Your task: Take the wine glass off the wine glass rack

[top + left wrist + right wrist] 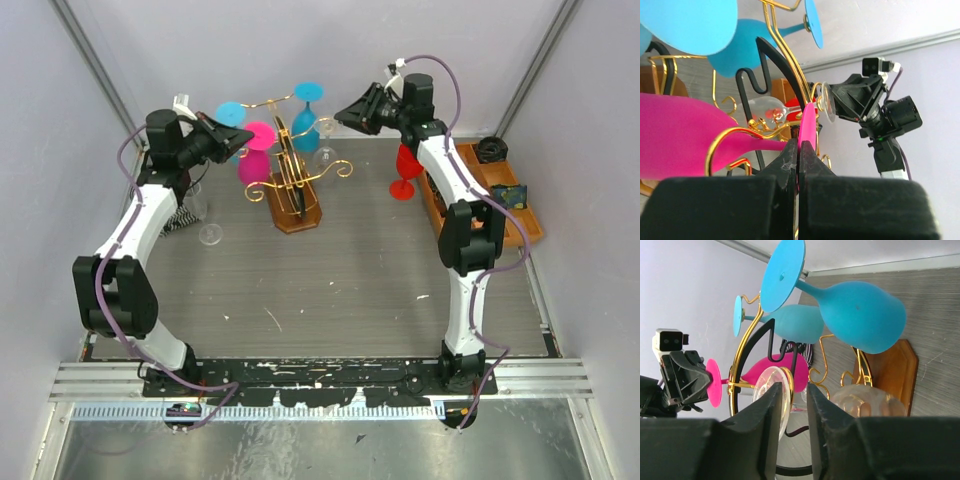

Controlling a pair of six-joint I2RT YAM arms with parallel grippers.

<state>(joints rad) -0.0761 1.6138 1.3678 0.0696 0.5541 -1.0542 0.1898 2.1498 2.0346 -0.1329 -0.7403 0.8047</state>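
The left gripper point(799, 146) is pinched closed on the thin edge of the pink wine glass point(685, 135) foot. The pink bowl sits just ahead and to the left of its fingers, with the stem threaded through a gold scroll arm of the wine glass rack point(296, 214). Facing it across the rack, the right gripper point(791, 388) has its fingers slightly parted. The foot of the clear wine glass point(767, 112) is at its fingertips, but contact cannot be judged. Two blue glasses point(860, 315) hang on the rack just beyond the right gripper.
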